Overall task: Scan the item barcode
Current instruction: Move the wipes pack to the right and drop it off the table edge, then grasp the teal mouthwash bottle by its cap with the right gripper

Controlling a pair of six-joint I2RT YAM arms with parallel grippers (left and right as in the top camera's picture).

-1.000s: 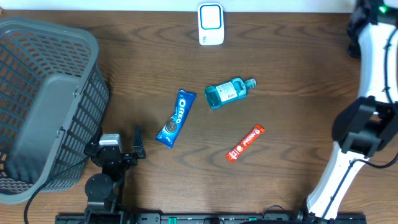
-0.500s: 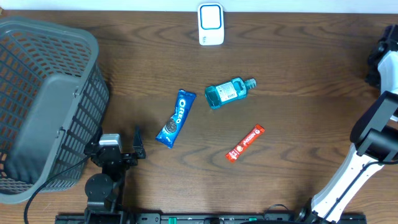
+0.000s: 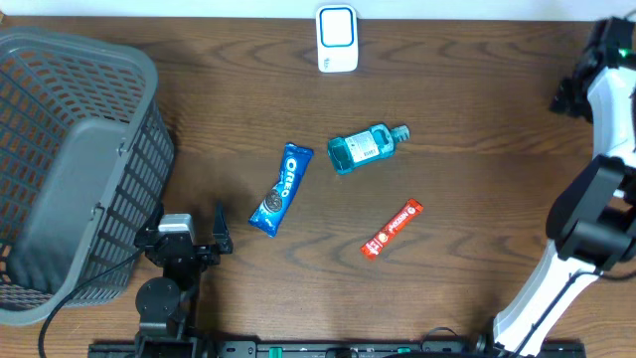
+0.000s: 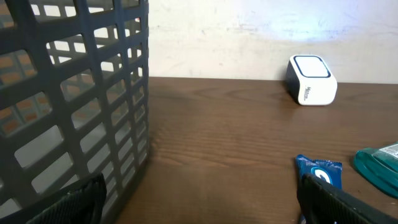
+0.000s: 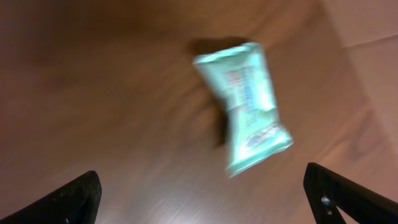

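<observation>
1. Pale green packet (image 5: pixel 244 112) is shown only by the right wrist view. It lies flat on brown wood, apart from both fingers. It is not picked up by the overhead view, so its place relative to the table's edges cannot be told.
2. The right gripper (image 5: pixel 200 190) is seen spread wide and pinching nothing. Its dark fingertips are cut off at the lower corners of that view.
3. From overhead, the right arm (image 3: pixel 606 129) is seen at the right edge of the table (image 3: pixel 477 99), near the far right corner, and is partly cropped by the frame.
4. The left gripper (image 3: pixel 186 236) is likewise spread wide and holds nothing. It is placed near the front edge, just beside the grey lattice basket (image 3: pixel 60 70).
5. The scanner (image 3: pixel 337 38), a white rounded box with a blue-rimmed face, is set at the middle of the far edge. It is shown by both the overhead and the left wrist views.
6. A glossy blue Oreo pack (image 3: pixel 281 189), a clear mouthwash bottle (image 3: pixel 363 147) lying on its side and a slim red bar (image 3: pixel 392 228) are spread about the table's middle, none touching. Only the ends of the pack and the bottle are caught by the left wrist view.
7. The packet is crinkled and soft-edged, and its print is too blurred to be read.
</observation>
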